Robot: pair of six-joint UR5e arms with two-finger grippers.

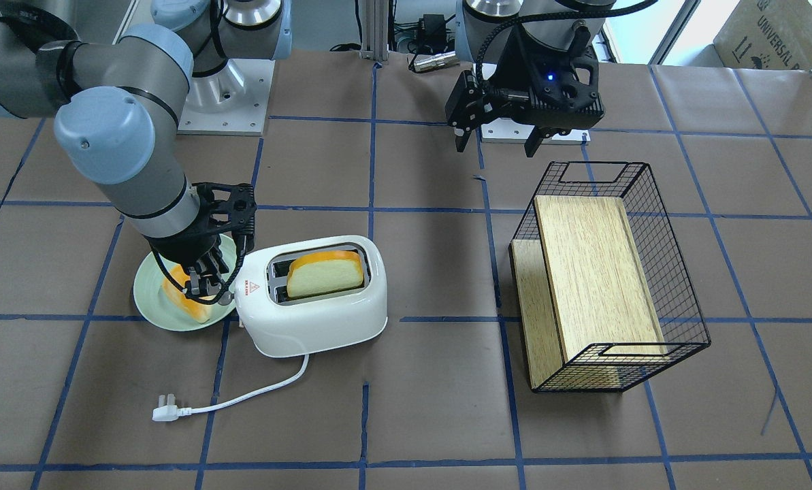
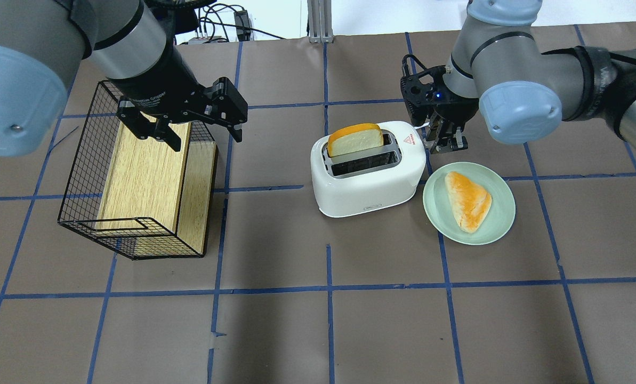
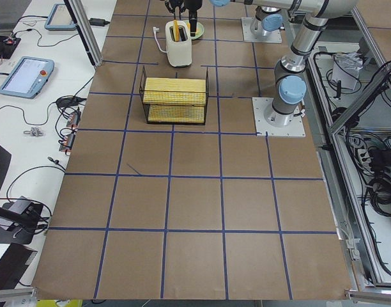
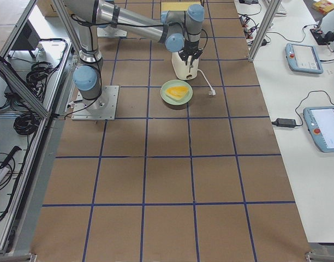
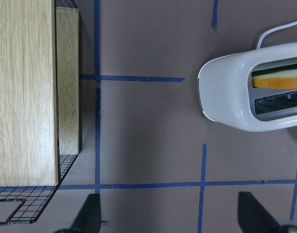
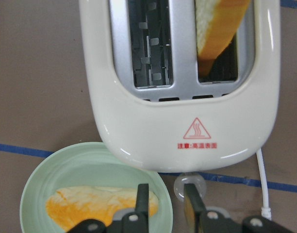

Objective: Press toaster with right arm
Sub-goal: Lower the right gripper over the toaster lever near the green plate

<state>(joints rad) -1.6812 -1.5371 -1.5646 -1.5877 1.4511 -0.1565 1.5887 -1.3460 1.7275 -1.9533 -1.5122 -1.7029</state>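
The white two-slot toaster [image 2: 368,181] stands mid-table with a red triangle mark on top. A slice of bread [image 2: 355,140] sticks up from its far slot; the near slot is empty. My right gripper [image 2: 445,144] hangs at the toaster's end, between it and the plate. In the right wrist view, the gripper [image 6: 165,194] has its fingers close together, just above the round knob [image 6: 189,187] at the end of the toaster [image 6: 177,131]. My left gripper [image 2: 207,140] is open and empty over the wire basket's edge.
A pale green plate [image 2: 501,224] with a wedge of bread [image 2: 468,200] lies beside the toaster's end. A black wire basket [image 2: 83,176] holding wooden boards [image 2: 147,170] lies at the left. The toaster's white cord and plug [image 1: 167,412] trail across the table.
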